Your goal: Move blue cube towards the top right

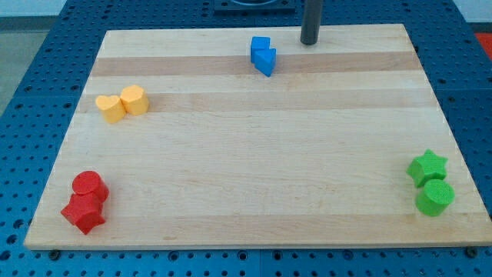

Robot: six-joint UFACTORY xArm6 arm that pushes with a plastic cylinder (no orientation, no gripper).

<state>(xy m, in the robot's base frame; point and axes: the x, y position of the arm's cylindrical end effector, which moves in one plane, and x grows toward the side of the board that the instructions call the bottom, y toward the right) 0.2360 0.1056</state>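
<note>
1. Camera view, the only one: my tip (310,42) stands on the wooden worktop (254,154) near its top edge, to the view's right of the blue blocks and slightly higher up, apart from them and not touching.
2. From my tip, the blue cube (260,48) lies to the view's left and a little toward the bottom. My tip is therefore on the side the cube should travel toward, so I judge it must first go around to the cube's lower left before pushing.
3. The blue cube sits in the top middle of the worktop, left of my tip, pressed against a second blue block (266,61) just below and right of it. The two read almost as one notched lump; the cube's faces are plain and sharp-edged.
4. There is no gripper on this arm, only the rod, so nothing is clenched, released or grasped.
5. Far from my tip lie two yellow blocks (123,103) at the left, two red blocks (86,201) at the bottom left, and a green star (427,165) with a green cylinder (435,198) at the bottom right.
</note>
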